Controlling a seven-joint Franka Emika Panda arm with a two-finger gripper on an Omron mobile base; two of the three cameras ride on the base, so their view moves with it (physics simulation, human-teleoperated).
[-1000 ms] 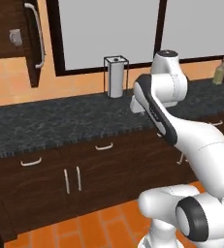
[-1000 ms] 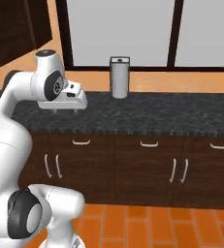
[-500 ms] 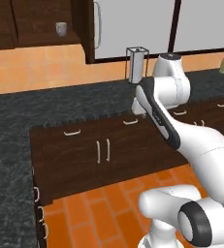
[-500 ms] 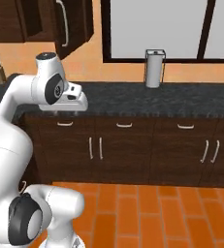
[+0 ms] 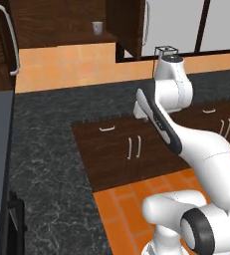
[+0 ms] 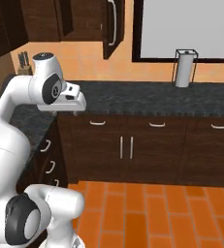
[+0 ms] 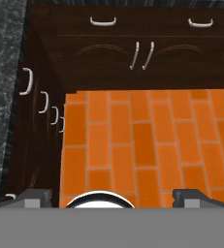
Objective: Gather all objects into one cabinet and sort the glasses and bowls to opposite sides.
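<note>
The grey-beige cup [image 5: 97, 27] stands on the shelf of the dark wooden cabinet [image 5: 61, 22], whose door with the long curved grey handle [image 5: 8, 42] is open at the left. In the half second before, this cup was further left in the left base view, and the whole picture has shifted: the base has driven and turned, not the things. The cabinet is now a little farther from the robot, so I judge it is backing away. The tool [image 6: 73, 103] is held out over the floor [image 7: 147, 140], pointing down. Its tips stand wide apart in the hand view, with nothing between them. A paper towel holder [image 6: 184, 68] stands on the tabletop [image 6: 147, 99].
</note>
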